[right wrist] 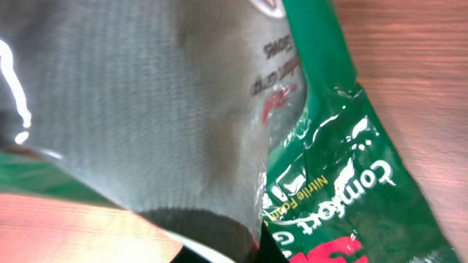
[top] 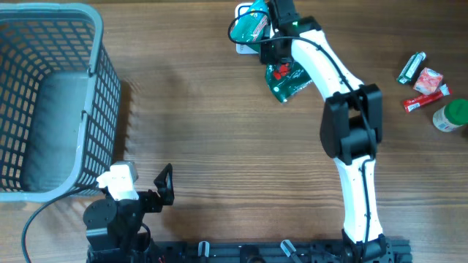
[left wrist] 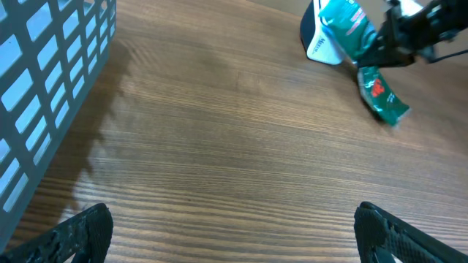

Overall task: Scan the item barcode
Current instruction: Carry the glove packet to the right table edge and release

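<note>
Overhead: the right tool [top: 276,63] is reached out to the far edge of the worktop [top: 219,131]. Its jaws are together on the middle of the green packet [top: 289,80]. One end slants down and right from the tool tips. The other end lies over the white scanner [top: 240,48]. The left tool [top: 164,184] sits near my edge beside the grey basket [top: 99,80], jaws apart and holding nothing. Well off to the right are a red packet [top: 429,79] and a green-lidded jar [top: 452,115].

Left wrist: the left tool [left wrist: 234,245] shows both fingertips spread wide at the bottom corners, with bare wood between them. The basket [left wrist: 44,88] wall is at the left. At far upper right the scanner [left wrist: 320,45] is behind the green packet's upper end. The right tool [left wrist: 374,58] grips the middle of the green packet [left wrist: 382,93], whose lower end points toward me.

Right wrist: the green packet [right wrist: 329,175] fills the frame, very close. I read "Comfort" and "Nitrile Foam" beside grey fabric behind a clear window. I can't make out a barcode or the fingers here.
</note>
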Controlling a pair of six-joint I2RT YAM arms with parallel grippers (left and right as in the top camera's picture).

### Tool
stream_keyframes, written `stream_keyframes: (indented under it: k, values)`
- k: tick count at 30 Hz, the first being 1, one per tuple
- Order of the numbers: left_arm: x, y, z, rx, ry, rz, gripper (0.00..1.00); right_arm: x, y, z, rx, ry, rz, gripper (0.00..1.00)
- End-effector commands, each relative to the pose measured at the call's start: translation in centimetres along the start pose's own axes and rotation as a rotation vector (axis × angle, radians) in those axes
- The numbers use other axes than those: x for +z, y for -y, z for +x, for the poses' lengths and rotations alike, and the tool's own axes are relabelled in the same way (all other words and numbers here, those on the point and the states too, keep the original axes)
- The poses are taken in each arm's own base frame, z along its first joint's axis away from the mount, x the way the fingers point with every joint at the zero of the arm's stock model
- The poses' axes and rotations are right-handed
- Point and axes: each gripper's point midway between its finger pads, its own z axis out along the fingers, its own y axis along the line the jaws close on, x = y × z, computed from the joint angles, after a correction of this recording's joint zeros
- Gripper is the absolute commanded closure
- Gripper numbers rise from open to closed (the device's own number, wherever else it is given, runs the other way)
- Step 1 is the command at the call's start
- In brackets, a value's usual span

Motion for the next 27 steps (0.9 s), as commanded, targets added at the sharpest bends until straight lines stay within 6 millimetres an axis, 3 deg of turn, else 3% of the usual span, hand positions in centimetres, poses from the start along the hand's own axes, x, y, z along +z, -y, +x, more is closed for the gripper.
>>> stream_keyframes:
  k: [1, 3, 5, 7, 8, 10, 14, 15, 17, 19, 21, 22, 23, 25, 27]
  values:
    - [0.0, 0.2, 0.1, 0.0, 0.001, 0.015, 0.0, -11.6, 2.5, -3.1, 0.049, 0.174, 0.159, 0.95]
    - [0.0, 0.2, 0.1, 0.0, 0.001, 0.015, 0.0, -15.4, 6.9, -0.8, 0.138, 0.133, 0.347, 0.96]
    - [0.0, 0.2, 0.1, 0.0, 0.001, 0.015, 0.0, -16.8, 11.6, 2.6, 0.258, 0.02, 0.506, 0.96]
    - [0.0, 0.2, 0.1, 0.0, 0.001, 0.015, 0.0, -16.9, 17.0, 5.3, 0.389, -0.067, 0.632, 0.96]
    - [0.0, 0.2, 0.1, 0.0, 0.001, 0.015, 0.0, -16.1, 19.3, 6.4, 0.453, -0.108, 0.634, 0.96]
    - [0.0, 0.2, 0.1, 0.0, 0.001, 0.015, 0.0, -14.5, 21.5, 7.9, 0.534, -0.161, 0.594, 0.96]
    - [0.0, 0.2, 0.1, 0.0, 0.001, 0.015, 0.0, -11.0, 27.8, 13.4, 0.674, -0.267, 0.628, 0.96]
    - [0.0, 0.2, 0.1, 0.0, 0.001, 0.015, 0.0, -9.8, 29.8, 15.0, 0.697, -0.28, 0.632, 0.96]
    - [0.0, 0.2, 0.1, 0.0, 0.001, 0.015, 0.0, -6.9, 32.1, 16.5, 0.673, -0.262, 0.545, 0.96]
    - [0.0, 0.2, 0.1, 0.0, 0.001, 0.015, 0.0, -6.2, 34.3, 17.9, 0.763, -0.241, 0.511, 0.96]
    - [0.0, 0.2, 0.1, 0.0, 0.001, 0.015, 0.0, -6.9, 37.4, 18.7, 0.822, -0.217, 0.524, 0.95]
    - [0.0, 0.2, 0.1, 0.0, 0.001, 0.015, 0.0, -7.3, 39.1, 19.1, 0.817, -0.206, 0.521, 0.75]
    - [0.0, 0.2, 0.1, 0.0, 0.001, 0.015, 0.0, -7.2, 39.1, 18.9, 0.826, -0.195, 0.479, 0.6]
    - [0.0, 0.2, 0.1, 0.0, 0.001, 0.015, 0.0, -7.0, 37.7, 16.6, 0.791, -0.158, 0.329, 0.0]
    - [0.0, 0.2, 0.1, 0.0, 0.001, 0.015, 0.0, -8.6, 35.6, 13.7, 0.755, -0.12, 0.236, 0.0]
